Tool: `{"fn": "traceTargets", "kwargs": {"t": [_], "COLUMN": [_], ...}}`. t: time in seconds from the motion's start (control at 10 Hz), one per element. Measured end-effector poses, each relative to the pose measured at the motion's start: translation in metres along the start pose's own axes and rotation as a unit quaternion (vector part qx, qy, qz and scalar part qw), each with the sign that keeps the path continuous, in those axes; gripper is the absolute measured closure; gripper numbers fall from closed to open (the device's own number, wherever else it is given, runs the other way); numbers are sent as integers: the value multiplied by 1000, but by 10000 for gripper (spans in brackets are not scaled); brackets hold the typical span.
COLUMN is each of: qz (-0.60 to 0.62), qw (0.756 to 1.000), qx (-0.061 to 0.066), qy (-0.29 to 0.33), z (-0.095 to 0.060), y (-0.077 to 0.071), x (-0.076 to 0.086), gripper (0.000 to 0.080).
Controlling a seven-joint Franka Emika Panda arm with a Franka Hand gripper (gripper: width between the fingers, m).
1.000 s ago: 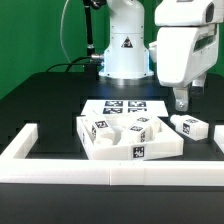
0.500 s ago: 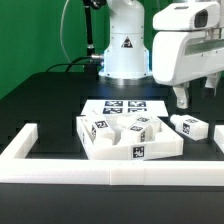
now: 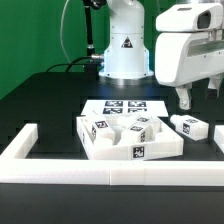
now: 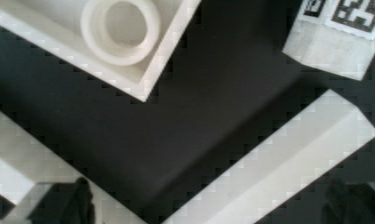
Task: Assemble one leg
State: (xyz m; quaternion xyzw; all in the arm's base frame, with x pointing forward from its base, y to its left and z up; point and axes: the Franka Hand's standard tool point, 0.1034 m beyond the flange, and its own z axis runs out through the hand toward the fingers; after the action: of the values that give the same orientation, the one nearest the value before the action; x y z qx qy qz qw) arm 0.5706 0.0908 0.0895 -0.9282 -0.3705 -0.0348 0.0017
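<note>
The black table is carrying everything. The white arm is standing at the back, showing a triangular sign on its base, with a symbol too small to read. White bars are running along the near edge and both sides. Inside them, the square tray is lying with several tagged blocks resting in it; the wrist view is showing one tray corner with a round socket. The marker board is lying flat just behind the tray, its black-and-white tags bearing patterns, not letters. The leg is lying on the table just beside the tray, on the exterior view's right, showing square tags on its faces. The gripper is hanging above the leg, apart from it and carrying nothing; its jaws are parted wide.
</note>
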Motion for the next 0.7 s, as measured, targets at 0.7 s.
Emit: {"fn": "traceTargets", "kwargs": {"t": [0.7], "qz": [133], "qw": [991], "qx": [9], "qy": [-10], "z": [16], "y": [-28], "x": [-18], "gripper": [150]}}
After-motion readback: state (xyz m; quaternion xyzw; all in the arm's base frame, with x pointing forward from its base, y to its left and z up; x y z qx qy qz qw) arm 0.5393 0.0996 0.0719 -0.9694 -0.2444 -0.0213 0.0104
